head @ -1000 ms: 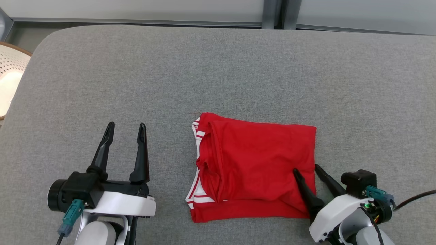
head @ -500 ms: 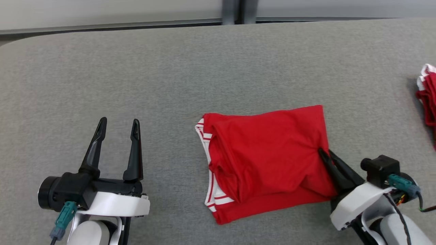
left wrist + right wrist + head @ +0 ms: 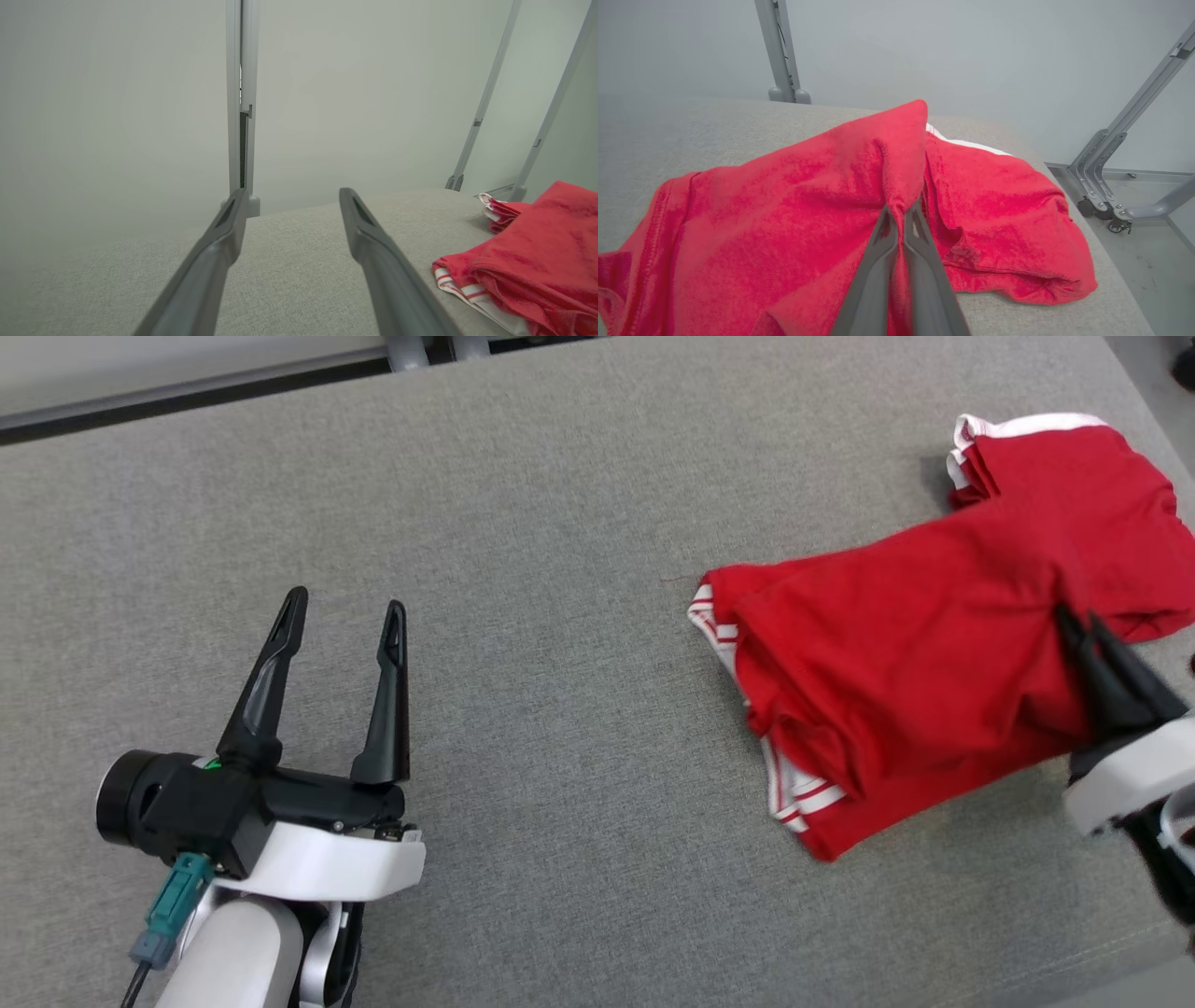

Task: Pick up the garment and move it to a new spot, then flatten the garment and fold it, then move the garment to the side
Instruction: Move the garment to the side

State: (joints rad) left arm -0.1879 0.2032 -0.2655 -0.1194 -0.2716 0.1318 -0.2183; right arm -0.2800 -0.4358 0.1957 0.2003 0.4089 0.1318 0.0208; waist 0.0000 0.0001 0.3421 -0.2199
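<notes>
The folded red garment [image 3: 896,681] with white-striped trim lies on the grey padded table [image 3: 560,523], toward its right end. My right gripper [image 3: 1074,621] is shut on the garment's right edge, which is pulled up into a peak [image 3: 903,205]. That lifted edge reaches over a second red garment [image 3: 1055,467] with white trim lying beyond it. My left gripper [image 3: 345,607] stands open over bare table at the lower left, well apart from the cloth. In the left wrist view, the gripper [image 3: 292,196] has nothing between its fingers, and the garment [image 3: 537,261] lies off to the right.
The table's right edge and rounded front corner [image 3: 1120,943] are close to my right arm. Beyond that edge stand grey metal frame legs on casters [image 3: 1101,210] on the floor. A pale wall with a metal post [image 3: 240,116] runs behind the table.
The camera has swung right. My right gripper shut on the garment's right edge and dragged it rightward to the second red garment. The left gripper stayed open but moved too.
</notes>
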